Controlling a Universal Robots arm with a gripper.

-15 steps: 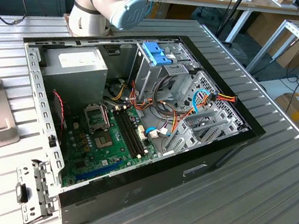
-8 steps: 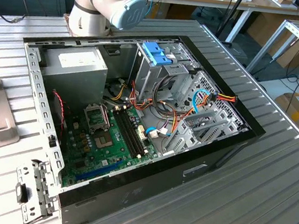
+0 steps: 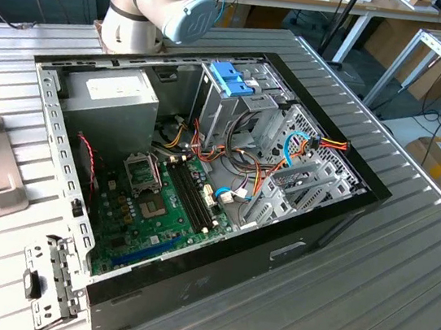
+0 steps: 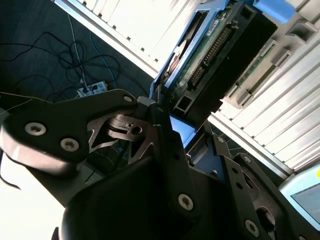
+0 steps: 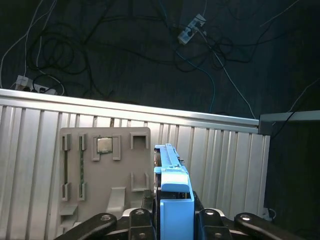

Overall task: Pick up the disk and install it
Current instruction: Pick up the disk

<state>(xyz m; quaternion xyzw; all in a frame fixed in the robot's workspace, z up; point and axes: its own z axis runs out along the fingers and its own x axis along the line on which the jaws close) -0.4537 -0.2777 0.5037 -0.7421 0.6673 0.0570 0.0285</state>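
In the first wrist view the disk (image 5: 172,192) sits edge-on between my black fingers (image 5: 142,215), its bright blue side rail facing the camera. The second wrist view shows the disk (image 4: 210,47) from its underside, with a green circuit board, a connector row and blue rails. My gripper (image 5: 172,212) is shut on the disk, its jaws pressed against its two broad faces. The gripper (image 4: 177,132) holds it beside a grey plastic holder (image 5: 105,170) on the ribbed table. The disk is up in the air and rests on nothing.
In the exterior view an open computer case (image 3: 56,109) lies on the table, holding a motherboard (image 3: 162,198), a grey power supply box (image 3: 110,104), cables and a drive cage with a blue bracket (image 3: 231,79). The arm's base (image 3: 157,4) stands behind it. Beyond the table edge (image 5: 130,107) lie floor cables.
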